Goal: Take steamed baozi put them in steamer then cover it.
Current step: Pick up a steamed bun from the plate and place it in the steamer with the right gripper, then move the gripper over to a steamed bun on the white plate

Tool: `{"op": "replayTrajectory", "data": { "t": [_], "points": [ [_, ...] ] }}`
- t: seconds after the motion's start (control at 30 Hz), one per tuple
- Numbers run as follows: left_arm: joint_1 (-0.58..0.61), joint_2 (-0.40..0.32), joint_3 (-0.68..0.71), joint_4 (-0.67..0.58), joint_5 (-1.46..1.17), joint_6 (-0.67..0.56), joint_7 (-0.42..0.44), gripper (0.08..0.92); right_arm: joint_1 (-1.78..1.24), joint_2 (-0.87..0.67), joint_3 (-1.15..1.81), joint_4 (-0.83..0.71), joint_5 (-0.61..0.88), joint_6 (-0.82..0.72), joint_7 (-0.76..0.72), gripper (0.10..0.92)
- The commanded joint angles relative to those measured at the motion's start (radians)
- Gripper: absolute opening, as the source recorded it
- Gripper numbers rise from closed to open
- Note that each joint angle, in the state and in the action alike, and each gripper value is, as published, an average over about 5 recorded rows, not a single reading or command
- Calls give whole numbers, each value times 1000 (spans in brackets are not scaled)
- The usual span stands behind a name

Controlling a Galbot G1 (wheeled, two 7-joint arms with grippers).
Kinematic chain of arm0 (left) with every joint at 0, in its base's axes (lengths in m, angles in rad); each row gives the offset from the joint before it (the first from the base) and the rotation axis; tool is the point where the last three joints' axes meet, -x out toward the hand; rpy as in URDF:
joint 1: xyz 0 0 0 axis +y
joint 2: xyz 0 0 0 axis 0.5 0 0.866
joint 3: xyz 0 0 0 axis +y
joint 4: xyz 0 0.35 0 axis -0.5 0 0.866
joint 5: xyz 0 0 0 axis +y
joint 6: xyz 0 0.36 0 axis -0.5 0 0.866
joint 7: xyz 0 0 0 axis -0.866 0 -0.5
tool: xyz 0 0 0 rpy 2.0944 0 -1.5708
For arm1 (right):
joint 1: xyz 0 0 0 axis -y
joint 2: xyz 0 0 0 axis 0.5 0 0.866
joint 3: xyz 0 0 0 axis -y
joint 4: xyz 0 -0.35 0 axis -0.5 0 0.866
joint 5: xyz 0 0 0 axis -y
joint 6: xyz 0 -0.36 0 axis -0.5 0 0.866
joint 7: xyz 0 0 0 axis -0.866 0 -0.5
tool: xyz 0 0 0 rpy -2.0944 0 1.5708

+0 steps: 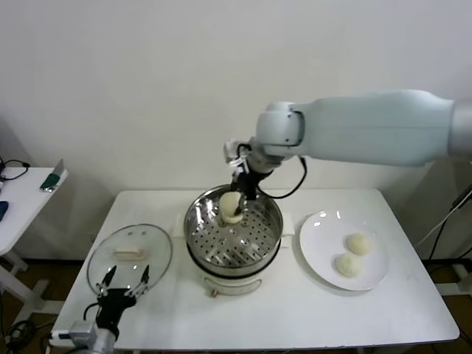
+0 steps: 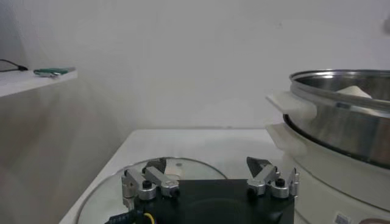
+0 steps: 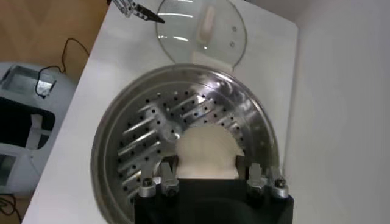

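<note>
Baozi in right fingers above steamer tray.

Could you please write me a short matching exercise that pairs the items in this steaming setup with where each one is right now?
Things:
1. glass lid
2. bun in the right hand
3. two buns
4. left hand

Places:
A. on the white plate
B. over the steamer tray
C. flat on the table, left of the steamer
D. open, at the lid's near edge

Pairs: 1-C, 2-B, 3-A, 4-D

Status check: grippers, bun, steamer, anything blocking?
Right gripper shut on baozi, over steamer. Left gripper open by cover. Two baozi on plate. Tray unobstructed.
</note>
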Motion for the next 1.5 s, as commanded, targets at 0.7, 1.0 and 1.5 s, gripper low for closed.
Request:
{"op": "replayTrajectory", "data": {
  "t": [0.7, 1.0, 1.5],
  "points": [
    [8, 4, -2, -13, -5, -6, -1, 823, -268, 187, 20, -204, -87, -65, 115, 636],
    [11, 1, -2, -16, -5, -8, -3, 823, -245, 179, 21, -194, -103, -39, 93, 719],
    [0, 5, 1, -9, -3, -8, -13, 823, 133, -350, -145, 115, -171, 110, -174, 823]
  ]
}}
